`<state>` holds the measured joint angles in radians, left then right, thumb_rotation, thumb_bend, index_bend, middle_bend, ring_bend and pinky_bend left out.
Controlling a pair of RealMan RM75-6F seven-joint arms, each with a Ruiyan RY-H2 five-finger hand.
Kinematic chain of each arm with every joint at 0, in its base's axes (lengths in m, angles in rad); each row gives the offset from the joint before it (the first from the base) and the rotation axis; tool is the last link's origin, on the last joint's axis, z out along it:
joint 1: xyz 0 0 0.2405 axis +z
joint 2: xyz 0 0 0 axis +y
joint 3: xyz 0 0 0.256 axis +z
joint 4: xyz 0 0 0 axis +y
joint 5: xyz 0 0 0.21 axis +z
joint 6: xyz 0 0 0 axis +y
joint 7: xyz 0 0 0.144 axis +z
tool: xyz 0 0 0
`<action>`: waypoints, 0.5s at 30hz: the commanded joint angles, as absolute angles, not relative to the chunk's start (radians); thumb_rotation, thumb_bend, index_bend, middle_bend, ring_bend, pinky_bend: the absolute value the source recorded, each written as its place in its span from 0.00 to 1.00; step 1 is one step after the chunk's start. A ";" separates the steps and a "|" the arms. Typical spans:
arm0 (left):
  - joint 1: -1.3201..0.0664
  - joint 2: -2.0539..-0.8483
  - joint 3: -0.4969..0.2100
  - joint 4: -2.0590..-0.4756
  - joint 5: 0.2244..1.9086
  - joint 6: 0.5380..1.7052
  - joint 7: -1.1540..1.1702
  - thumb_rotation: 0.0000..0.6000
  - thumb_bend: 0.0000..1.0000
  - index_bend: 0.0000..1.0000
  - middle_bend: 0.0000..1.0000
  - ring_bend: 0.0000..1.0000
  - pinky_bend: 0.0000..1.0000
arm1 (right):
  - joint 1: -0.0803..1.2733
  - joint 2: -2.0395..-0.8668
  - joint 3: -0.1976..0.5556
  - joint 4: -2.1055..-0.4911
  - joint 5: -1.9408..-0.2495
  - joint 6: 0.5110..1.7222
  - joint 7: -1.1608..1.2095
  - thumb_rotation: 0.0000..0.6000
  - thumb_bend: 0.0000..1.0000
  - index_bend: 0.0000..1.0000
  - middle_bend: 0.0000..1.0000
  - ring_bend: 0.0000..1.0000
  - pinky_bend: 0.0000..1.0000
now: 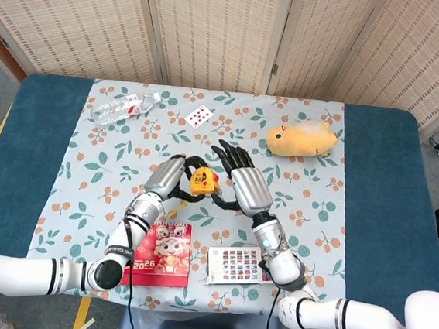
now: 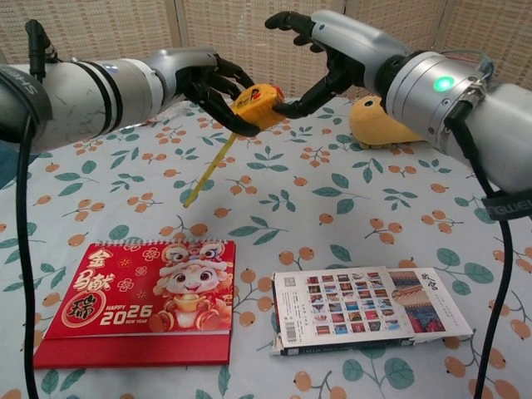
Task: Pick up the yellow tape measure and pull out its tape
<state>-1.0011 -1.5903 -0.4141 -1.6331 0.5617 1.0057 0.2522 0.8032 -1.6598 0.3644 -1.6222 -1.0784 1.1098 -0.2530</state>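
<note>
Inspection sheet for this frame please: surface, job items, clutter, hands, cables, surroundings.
Surface: table with a floral cloth.
Job's things: yellow tape measure held in the air, a length of tape hanging out.
Clutter: red calendar, picture booklet, plush toy, water bottle, playing card.
Hands: left hand grips the measure; right hand touches it, fingers spread.
Cables: black cables along both arms.
Surroundings: woven folding screen.

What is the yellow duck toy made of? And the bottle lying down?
The yellow toy looks like soft plush fabric: its surface is fuzzy and matte, its shape rounded and a bit saggy. The bottle lying on its side looks like thin clear plastic: you can see through it, and it glints in the light.
</note>
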 commanded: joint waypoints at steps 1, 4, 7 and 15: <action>-1.004 -1.593 -0.415 -1.631 0.560 1.008 0.254 1.00 0.49 0.60 0.57 0.50 0.15 | 0.810 -1.666 0.367 -1.615 -1.079 1.109 -0.251 1.00 0.33 0.00 0.00 0.00 0.00; -1.008 -1.598 -0.415 -1.625 0.558 1.008 0.256 1.00 0.49 0.60 0.57 0.50 0.16 | 0.817 -1.671 0.367 -1.607 -1.077 1.106 -0.255 1.00 0.33 0.00 0.00 0.00 0.00; -1.010 -1.604 -0.417 -1.616 0.556 1.011 0.255 1.00 0.49 0.60 0.57 0.50 0.16 | 0.821 -1.674 0.367 -1.602 -1.071 1.104 -0.259 1.00 0.33 0.00 0.00 0.00 0.00; -1.011 -1.609 -0.416 -1.606 0.558 1.013 0.256 1.00 0.49 0.60 0.57 0.50 0.16 | 0.830 -1.680 0.367 -1.588 -1.055 1.098 -0.265 1.00 0.33 0.00 0.00 0.00 0.00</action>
<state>-1.0106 -1.6088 -0.4157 -1.6056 0.5580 1.0135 0.2555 0.8297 -1.6798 0.3673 -1.5885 -1.0554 1.0981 -0.2647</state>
